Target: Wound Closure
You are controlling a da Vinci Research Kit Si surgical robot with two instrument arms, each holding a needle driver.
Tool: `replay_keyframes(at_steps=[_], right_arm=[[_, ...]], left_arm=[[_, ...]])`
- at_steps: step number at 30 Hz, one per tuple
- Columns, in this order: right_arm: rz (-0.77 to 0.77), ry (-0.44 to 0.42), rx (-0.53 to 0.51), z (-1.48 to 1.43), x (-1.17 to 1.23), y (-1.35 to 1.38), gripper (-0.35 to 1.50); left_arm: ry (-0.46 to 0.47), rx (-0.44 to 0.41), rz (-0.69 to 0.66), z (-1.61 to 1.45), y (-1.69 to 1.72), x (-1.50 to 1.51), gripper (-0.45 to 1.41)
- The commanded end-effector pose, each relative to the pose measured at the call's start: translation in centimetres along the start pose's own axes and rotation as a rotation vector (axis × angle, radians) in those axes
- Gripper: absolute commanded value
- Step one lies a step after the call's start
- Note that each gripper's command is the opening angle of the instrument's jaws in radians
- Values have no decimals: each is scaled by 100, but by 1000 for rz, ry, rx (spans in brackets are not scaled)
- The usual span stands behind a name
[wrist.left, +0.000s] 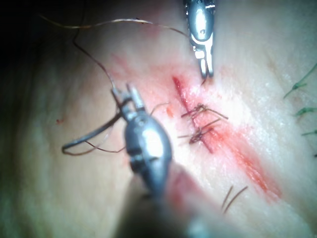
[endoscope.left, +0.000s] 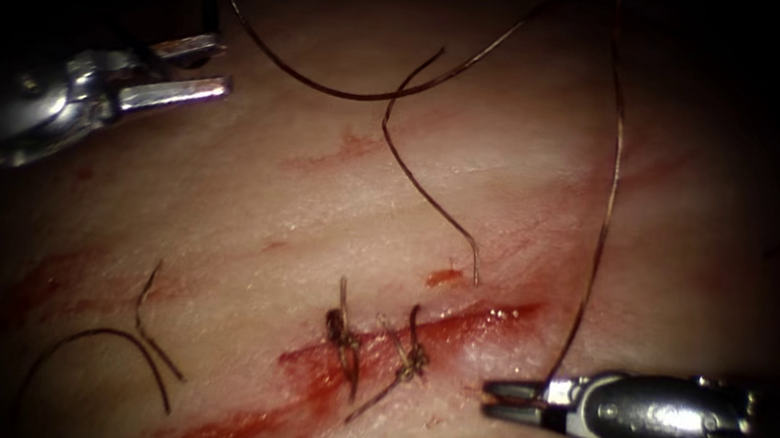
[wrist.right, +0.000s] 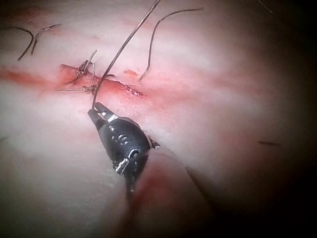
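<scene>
On the tissue point(endoscope.left: 292, 196) a red cut point(endoscope.left: 482, 319) runs on a slant, crossed by two knotted stitches point(endoscope.left: 342, 331) point(endoscope.left: 411, 355). My right tool point(endoscope.left: 493, 399) lies just right of the cut's upper end, shut on the thread point(endoscope.left: 606, 207), which rises steeply from its jaws point(wrist.right: 93, 111). The thread arcs over the top and comes down to my left tool point(endoscope.left: 225, 67), far up on the left of the cut, its jaws apart. The curved needle point(wrist.left: 89, 138) sits beside those open jaws point(wrist.left: 124, 90), outside the tissue. I cannot tell whether it touches them.
A free thread tail point(endoscope.left: 416, 177) ends at the tissue just above the cut's upper end. Cut thread ends point(endoscope.left: 150, 323) lie at the lower left. Red fluid point(endoscope.left: 221, 433) pools along the cut's lower part. Short tails stick out of both stitches.
</scene>
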Motion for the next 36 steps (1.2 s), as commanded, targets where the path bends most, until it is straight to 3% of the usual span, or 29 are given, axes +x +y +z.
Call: replay_keyframes(at_steps=[1, 6, 9, 14, 22, 27, 29, 30, 31, 32, 36], right_arm=[[14, 13, 31, 11, -2, -13, -35], [10, 53, 91, 11, 14, -43, -35], [13, 60, 95, 10, 18, -47, -35], [35, 59, 98, 10, 16, -51, -35], [81, 41, 158, -4, 20, -81, -35], [88, 8, 146, -8, 28, -79, -35], [56, 10, 101, -8, 29, -63, -35], [16, 9, 2, -10, 26, -52, 66], [22, 7, -48, -10, 25, -48, 114], [18, 9, -108, -11, 20, -38, 146], [28, 1, -128, -11, 14, -26, 148]], left_arm=[[1, -1, -1, 6, 2, -6, -45], [0, 0, -1, 7, 2, -6, -45], [0, 0, -1, 8, 2, -6, -45], [0, 1, 0, 8, 2, -6, -45], [0, 1, 0, 8, 2, -7, -45], [0, 2, 0, 9, 3, -7, -45], [0, 2, 0, 9, 3, -7, -45], [0, 3, 1, 9, 4, -7, -45], [0, 3, 1, 9, 4, -7, -45], [-1, 3, 1, 9, 4, -7, -45], [0, 3, 1, 9, 4, -7, -45]])
